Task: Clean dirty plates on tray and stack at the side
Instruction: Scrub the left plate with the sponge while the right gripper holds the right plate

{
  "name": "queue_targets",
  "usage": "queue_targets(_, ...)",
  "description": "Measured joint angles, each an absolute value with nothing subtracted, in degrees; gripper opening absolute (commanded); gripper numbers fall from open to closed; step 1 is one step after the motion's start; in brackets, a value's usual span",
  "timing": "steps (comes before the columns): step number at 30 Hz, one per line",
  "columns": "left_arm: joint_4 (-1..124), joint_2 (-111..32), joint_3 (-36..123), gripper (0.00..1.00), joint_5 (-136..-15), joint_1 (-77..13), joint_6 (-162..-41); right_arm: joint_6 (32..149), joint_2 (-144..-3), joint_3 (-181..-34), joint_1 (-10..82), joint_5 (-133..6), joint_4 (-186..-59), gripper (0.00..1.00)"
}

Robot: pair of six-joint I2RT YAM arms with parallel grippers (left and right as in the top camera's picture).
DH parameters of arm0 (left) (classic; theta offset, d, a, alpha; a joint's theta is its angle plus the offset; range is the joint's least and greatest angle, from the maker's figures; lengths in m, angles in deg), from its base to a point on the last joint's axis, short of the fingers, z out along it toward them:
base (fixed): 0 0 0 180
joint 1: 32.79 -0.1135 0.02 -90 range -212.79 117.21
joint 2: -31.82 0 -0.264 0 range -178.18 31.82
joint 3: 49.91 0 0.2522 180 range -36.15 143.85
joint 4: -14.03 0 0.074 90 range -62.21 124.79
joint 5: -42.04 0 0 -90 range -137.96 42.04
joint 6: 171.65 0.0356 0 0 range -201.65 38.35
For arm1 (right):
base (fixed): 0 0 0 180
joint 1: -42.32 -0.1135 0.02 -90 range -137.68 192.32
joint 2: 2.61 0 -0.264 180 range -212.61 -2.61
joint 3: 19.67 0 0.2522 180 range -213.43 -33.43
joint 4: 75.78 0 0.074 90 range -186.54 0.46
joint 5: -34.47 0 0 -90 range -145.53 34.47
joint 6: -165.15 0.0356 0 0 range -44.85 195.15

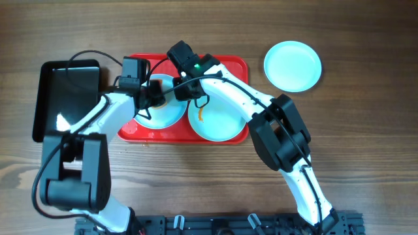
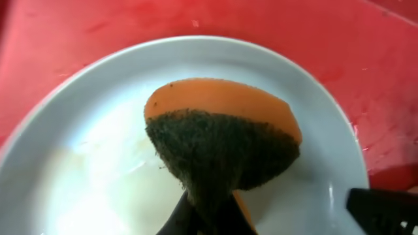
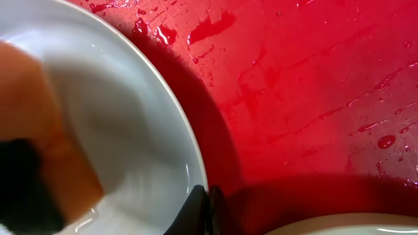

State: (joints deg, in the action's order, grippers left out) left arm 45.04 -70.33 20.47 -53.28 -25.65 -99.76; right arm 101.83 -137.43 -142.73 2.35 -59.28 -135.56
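Note:
The red tray holds two pale plates. My left gripper is shut on an orange sponge with a dark scouring face and presses it on the left plate, which looks wet in the left wrist view. My right gripper is shut on that plate's right rim. The right plate has an orange smear. A third plate lies clean on the table beyond the tray's right end.
A smaller black tray lies left of the red tray. The red tray's floor is wet with droplets. My right arm crosses over the tray's middle.

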Motion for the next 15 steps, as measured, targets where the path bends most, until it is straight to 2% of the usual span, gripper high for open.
queue_targets(5, 45.46, -71.38, 20.47, 0.04, -51.53, -25.65, -99.82, 101.63, -137.43, -142.73, 2.35, -59.24, -135.56, 0.04)
queue_targets(15, 51.75, -71.38, 20.67, 0.04, -27.71, -25.32, -99.95, 101.44, -137.43, -142.73, 2.35, -59.37, -135.54, 0.04)
